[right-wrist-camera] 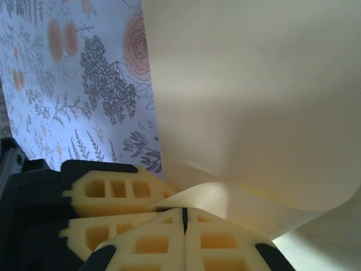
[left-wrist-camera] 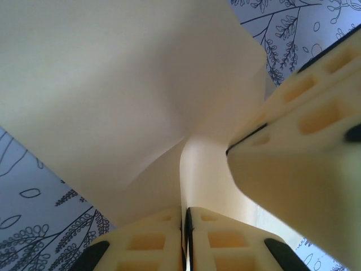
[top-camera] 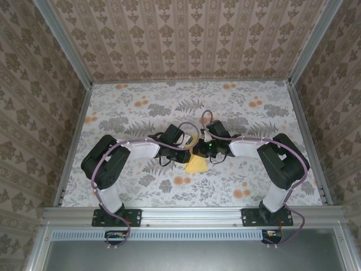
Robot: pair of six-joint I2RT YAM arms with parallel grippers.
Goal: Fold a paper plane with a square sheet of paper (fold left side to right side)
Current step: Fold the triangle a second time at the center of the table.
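Observation:
The square sheet of paper [top-camera: 197,165] is plain yellow. It lies at the middle of the flowered cloth, between both wrists. My left gripper [left-wrist-camera: 186,212] is slightly open at the sheet [left-wrist-camera: 113,84], whose edge runs into the seam between its fingers; the paper rises from there in a curved bend. My right gripper [right-wrist-camera: 184,212] is shut, its tips against the curled lower layer of the sheet [right-wrist-camera: 254,101], with no paper showing in its seam. From above, the left gripper [top-camera: 190,153] and right gripper [top-camera: 201,150] nearly touch. The paper plane is out of view.
The table carries a grey fern and orange flower cloth [top-camera: 141,113], fenced by metal rails [top-camera: 73,141] and patterned walls. The right gripper's fingers [left-wrist-camera: 293,147] crowd the left wrist view; the left gripper's fingers [right-wrist-camera: 113,189] sit beside the right gripper's own.

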